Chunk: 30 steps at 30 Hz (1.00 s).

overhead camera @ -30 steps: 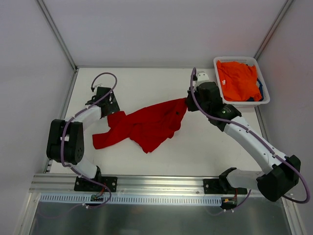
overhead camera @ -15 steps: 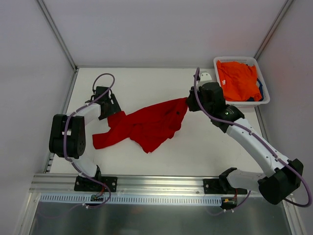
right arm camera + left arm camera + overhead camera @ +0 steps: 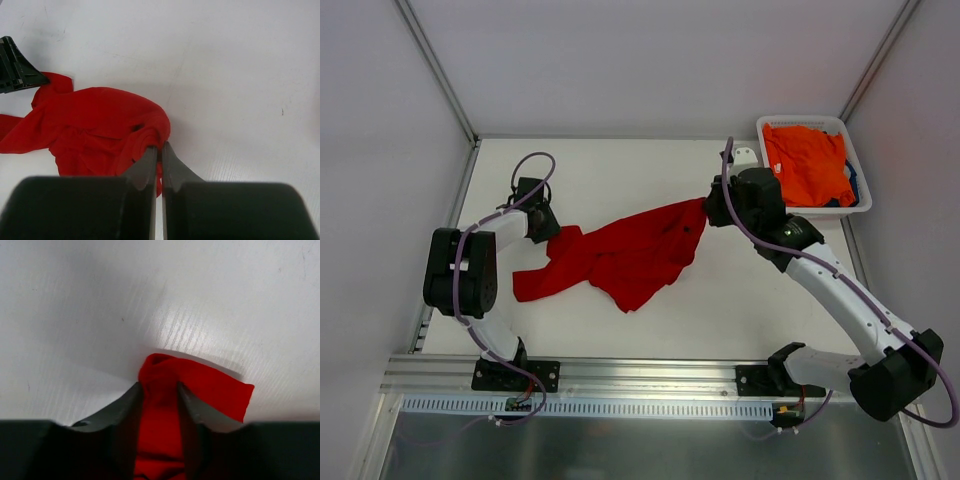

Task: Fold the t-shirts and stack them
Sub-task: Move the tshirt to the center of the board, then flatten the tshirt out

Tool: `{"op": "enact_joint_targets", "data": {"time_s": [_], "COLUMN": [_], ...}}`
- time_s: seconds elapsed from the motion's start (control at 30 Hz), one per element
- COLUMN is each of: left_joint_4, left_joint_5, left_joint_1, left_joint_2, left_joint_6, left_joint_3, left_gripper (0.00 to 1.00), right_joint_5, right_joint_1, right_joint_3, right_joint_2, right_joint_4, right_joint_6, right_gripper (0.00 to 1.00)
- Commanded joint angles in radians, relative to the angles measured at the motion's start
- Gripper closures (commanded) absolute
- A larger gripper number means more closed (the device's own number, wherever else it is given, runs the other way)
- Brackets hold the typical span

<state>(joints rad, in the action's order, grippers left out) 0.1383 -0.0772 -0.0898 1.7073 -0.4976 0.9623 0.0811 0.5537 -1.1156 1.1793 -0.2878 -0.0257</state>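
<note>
**Table** [image 3: 620,170]: white, with pale walls on three sides. Its near edge is cut off by the arms' mounting rail [image 3: 620,372].

**Red t-shirt** [image 3: 630,255]: crumpled across the middle of the table and drawn out between the two grippers. Neck and sleeves cannot be told apart among the folds. The cloth is plain, bright red and heavily creased, and its lower edge sags toward the rail.

**Basket** [image 3: 800,119]: white plastic, at the far right corner of the table, apart from the red t-shirt.

**Orange t-shirt** [image 3: 805,165]: bunched inside the basket and covering most of its floor.

**Dark blue t-shirt** [image 3: 851,188]: only a sliver shows at the basket's right side, beneath the orange one.

**Right gripper** [image 3: 161,147]: jaws almost together, pinching the right end of the red t-shirt.

**Left gripper** [image 3: 159,387]: fingers on either side of a fold at the shirt's left end. The cloth fills the gap and touches both fingers. In the overhead view the wrist hides the grip.
</note>
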Motion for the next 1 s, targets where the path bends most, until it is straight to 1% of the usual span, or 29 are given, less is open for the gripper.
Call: {"op": "enact_joint_targets", "data": {"time_s": [0.0,0.03,0.13,0.33,0.5,0.67,0.97], "left_joint_4": [0.007,0.007,0.011,0.021,0.044,0.076,0.092], "left_joint_5": [0.017,0.017,0.013,-0.001,-0.013,-0.015,-0.062], "left_joint_1": [0.009,0.009,0.009,0.009,0.009,0.007,0.007], "left_joint_2": [0.015,0.018,0.018,-0.011,-0.066,-0.175,-0.437], "left_joint_6": [-0.013,-0.013,-0.013,-0.004,0.013,0.037,0.111], "left_joint_3": [0.03,0.03,0.032,0.056,0.114,0.212,0.412], "left_gripper": [0.7,0.81,1.0,1.0,1.0,1.0,1.0], "right_joint_5": [-0.015,-0.017,-0.015,-0.007,-0.007,0.008,0.083], "right_joint_1": [-0.011,-0.011,-0.011,-0.011,-0.011,-0.011,-0.012], "right_joint_3": [0.0,0.0,0.007,0.014,0.004,-0.085,-0.242], "right_joint_2": [-0.032,-0.032,-0.03,-0.026,-0.026,-0.023,-0.033], "right_joint_4": [0.036,0.036,0.039,0.041,0.041,0.009,-0.036], "right_joint_6": [0.017,0.018,0.018,0.017,0.004,-0.034,-0.155], "right_gripper": [1.0,1.0,1.0,1.0,1.0,1.0,1.0]}}
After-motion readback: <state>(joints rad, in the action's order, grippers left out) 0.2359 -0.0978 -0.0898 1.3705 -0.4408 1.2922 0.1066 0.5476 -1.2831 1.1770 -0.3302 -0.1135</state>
